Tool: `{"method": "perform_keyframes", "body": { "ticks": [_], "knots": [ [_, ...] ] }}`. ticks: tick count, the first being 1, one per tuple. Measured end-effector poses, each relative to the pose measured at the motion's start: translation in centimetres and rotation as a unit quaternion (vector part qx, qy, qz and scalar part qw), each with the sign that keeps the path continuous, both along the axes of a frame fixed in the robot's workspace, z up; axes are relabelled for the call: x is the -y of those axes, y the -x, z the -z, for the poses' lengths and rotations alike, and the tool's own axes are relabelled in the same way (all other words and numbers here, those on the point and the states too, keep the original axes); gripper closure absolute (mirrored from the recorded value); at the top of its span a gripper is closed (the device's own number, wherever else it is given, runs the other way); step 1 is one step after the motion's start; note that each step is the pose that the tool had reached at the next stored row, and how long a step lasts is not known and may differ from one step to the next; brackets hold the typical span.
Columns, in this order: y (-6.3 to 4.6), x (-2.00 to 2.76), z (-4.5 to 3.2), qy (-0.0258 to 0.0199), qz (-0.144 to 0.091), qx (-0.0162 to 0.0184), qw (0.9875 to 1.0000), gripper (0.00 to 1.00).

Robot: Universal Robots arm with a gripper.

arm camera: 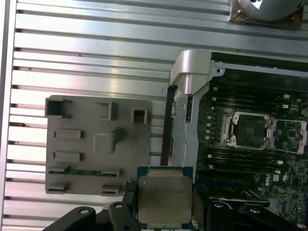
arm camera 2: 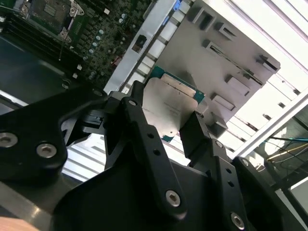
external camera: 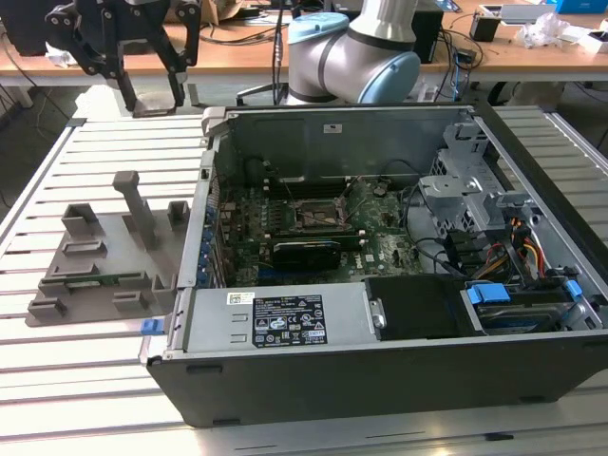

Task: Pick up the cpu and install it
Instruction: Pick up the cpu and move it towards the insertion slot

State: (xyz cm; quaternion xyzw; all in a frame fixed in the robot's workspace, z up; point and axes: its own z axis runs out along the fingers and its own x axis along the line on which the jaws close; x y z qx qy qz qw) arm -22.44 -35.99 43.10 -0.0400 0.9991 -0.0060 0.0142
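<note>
The gripper [external camera: 152, 92] pinches the cpu [arm camera: 163, 202] by two opposite edges, flat and clear above the table [arm camera: 96, 48], likely sparing its underside for the open socket [arm camera: 248, 130].

Both wrist views close on cpu [arm camera: 163, 201]

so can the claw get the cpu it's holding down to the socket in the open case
Probably yes. The claw is shut on the flat square silvery cpu above the slatted metal table, beside the open computer case. The square black-and-metal socket frame inside lies uncovered, with nothing seen above it.
</note>
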Motion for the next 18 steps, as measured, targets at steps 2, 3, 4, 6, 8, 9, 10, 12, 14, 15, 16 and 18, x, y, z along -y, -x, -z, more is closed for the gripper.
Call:
{"method": "perform_keyframes", "body": {
  "ticks": [2, 3, 4, 6, 8, 9, 10, 12, 14, 15, 16, 18],
  "knots": [
    [-0.5, -0.01, 0.01, 0.0000, 0.000, 0.0000, 1.0000, 0.45],
    [-0.8, -0.02, 0.01, 0.0000, 0.000, 0.0000, 1.0000, 0.45],
    [-1.0, -0.03, 0.01, -0.0001, 0.000, 0.0000, 1.0000, 0.45],
    [-1.5, -0.04, 0.01, -0.0001, 0.000, 0.0000, 1.0000, 0.45],
    [-1.8, -0.05, 0.01, 0.0000, 0.000, 0.0000, 1.0000, 0.45],
    [-2.0, -0.06, 0.01, 0.0000, 0.000, 0.0000, 1.0000, 0.45],
    [-2.2, -0.06, 0.01, 0.0000, 0.000, 0.0000, 1.0000, 0.45],
    [-2.7, -0.07, 0.01, 0.0000, 0.000, 0.0000, 1.0000, 0.45],
    [-3.2, -0.08, 0.01, 0.0000, 0.000, 0.0000, 1.0000, 0.45],
    [-3.4, -0.08, 0.02, 0.0000, 0.000, 0.0000, 1.0000, 0.45],
    [-3.6, -0.09, 0.02, -0.0001, 0.000, 0.0000, 1.0000, 0.45],
    [-4.2, -0.10, 0.02, -0.0001, 0.000, 0.0000, 1.0000, 0.45]
  ]
}}
